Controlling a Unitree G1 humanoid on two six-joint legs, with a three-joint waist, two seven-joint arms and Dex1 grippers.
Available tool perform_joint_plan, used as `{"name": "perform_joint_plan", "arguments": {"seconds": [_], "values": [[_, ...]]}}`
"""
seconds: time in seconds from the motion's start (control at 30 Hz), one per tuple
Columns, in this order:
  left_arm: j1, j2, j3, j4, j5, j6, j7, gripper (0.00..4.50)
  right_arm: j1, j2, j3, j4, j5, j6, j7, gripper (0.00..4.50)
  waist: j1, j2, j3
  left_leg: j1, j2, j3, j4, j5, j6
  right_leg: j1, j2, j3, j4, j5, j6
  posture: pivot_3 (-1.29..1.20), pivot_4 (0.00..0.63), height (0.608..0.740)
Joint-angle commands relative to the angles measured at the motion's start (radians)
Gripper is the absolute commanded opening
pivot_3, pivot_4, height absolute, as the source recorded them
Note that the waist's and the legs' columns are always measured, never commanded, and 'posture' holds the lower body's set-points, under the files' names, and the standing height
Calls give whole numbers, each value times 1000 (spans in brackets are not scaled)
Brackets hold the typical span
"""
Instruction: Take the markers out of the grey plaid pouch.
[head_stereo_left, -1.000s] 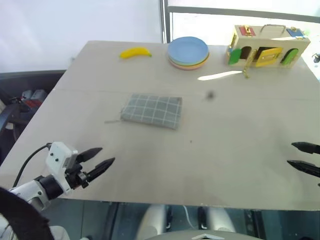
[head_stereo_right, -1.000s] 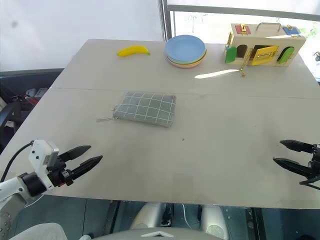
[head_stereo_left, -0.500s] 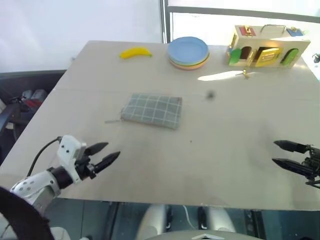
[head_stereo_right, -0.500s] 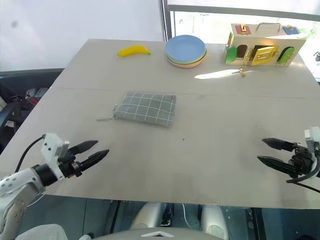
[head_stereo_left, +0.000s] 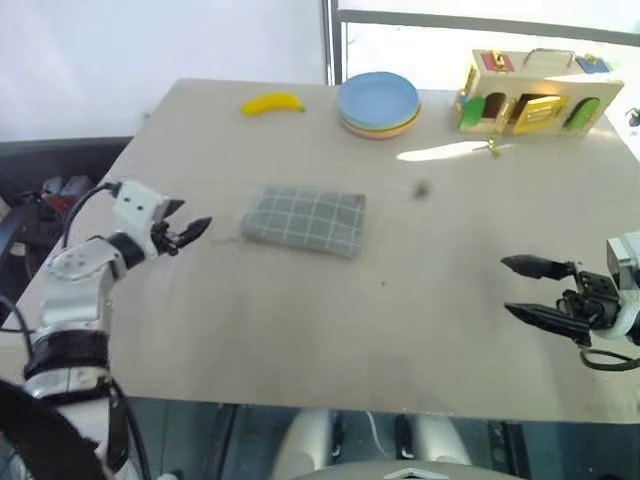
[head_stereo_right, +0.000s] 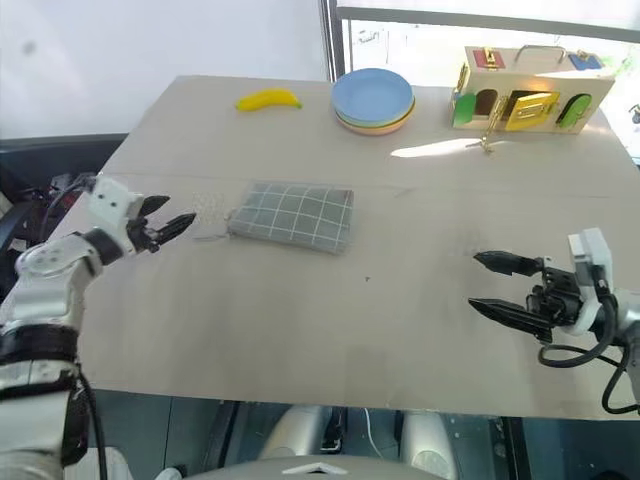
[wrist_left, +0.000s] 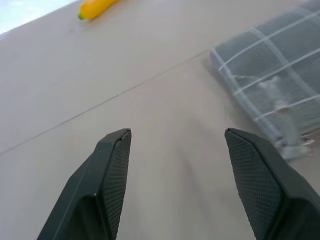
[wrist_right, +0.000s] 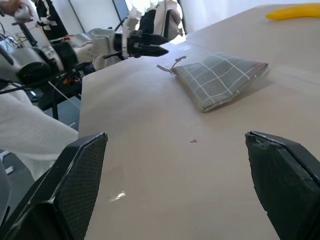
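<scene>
The flat grey plaid fabric pouch (head_stereo_right: 291, 216) lies closed in the middle of the pale wooden desk (head_stereo_right: 400, 300), nearer its left edge, zipper cord trailing toward that edge. No markers on show; presumably they're zipped inside. The left gripper (head_stereo_right: 172, 227), jaws parted and empty, hovers just beside that cord, likely lined up to pinch it. The right gripper (head_stereo_right: 498, 287) hangs wide open near the right edge, pointing across at the pouch, probably ready to pin it. A yellow banana (head_stereo_right: 267, 99) and stacked pastel plates (head_stereo_right: 372, 101) sit by the far edge.
</scene>
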Motion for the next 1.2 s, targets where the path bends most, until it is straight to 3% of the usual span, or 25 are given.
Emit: {"name": "perform_joint_plan", "arguments": {"seconds": [0.03, 0.1, 0.3, 0.47, 0.7, 0.97, 1.07, 1.17, 1.2], "values": [[-111, -6, -144, 192, 168, -265, -35, 3082, 21, 7, -34, -45, 25, -10, -25, 4500, 0, -1, -1, -4, 0, 0, 2, 0, 0, -4, 0, 0, 1, 0, 0, 0, 150, 740], [-157, -20, -219, 276, 247, -371, -33, 3082, 40, 14, -48, -61, 28, -15, -41, 4500, 2, -1, 0, -11, -1, 0, 5, 0, 0, -10, 0, -1, 5, 0, 0, 0, 150, 740], [-233, -66, -341, 389, 386, -584, 19, 3082, 108, 30, -80, -120, 48, -16, -83, 4500, 12, -1, -1, -8, -3, 1, 8, 0, 1, -9, -1, -4, 10, 0, 1, 0, 150, 740], [-257, -82, -379, 392, 418, -729, 51, 4327, 125, 23, -93, -138, 64, -12, -104, 4500, 22, 0, -1, -6, -3, 0, 16, -2, 5, -6, -1, -4, 16, 1, 2, 0, 150, 740], [-256, -72, -478, 331, 602, -945, 294, 4327, 96, 10, -78, -116, 62, -10, -114, 4500, 24, -1, -1, -7, -3, 0, 20, -3, 6, -4, -1, -5, 16, 2, 5, 0, 150, 740], [-234, -58, -593, 284, 830, -968, 551, 4327, 50, -8, -64, -76, 58, -9, -95, 4500, 25, 1, -3, -6, -3, 0, 20, -2, 6, -3, 0, -8, 16, 2, 5, 0, 150, 740], [-246, -66, -649, 251, 994, -867, 799, 4327, 47, 2, -56, -76, 56, -14, -94, 4500, 29, 2, -4, -2, -3, 0, 20, -3, 7, 1, 1, -9, 16, 2, 5, 0, 150, 740], [-251, -70, -708, 242, 1102, -820, 966, 3523, 54, 11, -53, -80, 54, -20, -95, 4500, 31, 1, -4, 10, -3, 0, 20, -4, 8, 13, 0, -9, 16, 1, 7, 0, 150, 740], [-253, -73, -725, 245, 1127, -805, 1011, 3053, 55, 12, -52, -79, 52, -22, -94, 4500, 30, 1, -4, 10, -3, 0, 20, -4, 8, 13, 0, -9, 16, 1, 7, 0, 150, 740]]}}
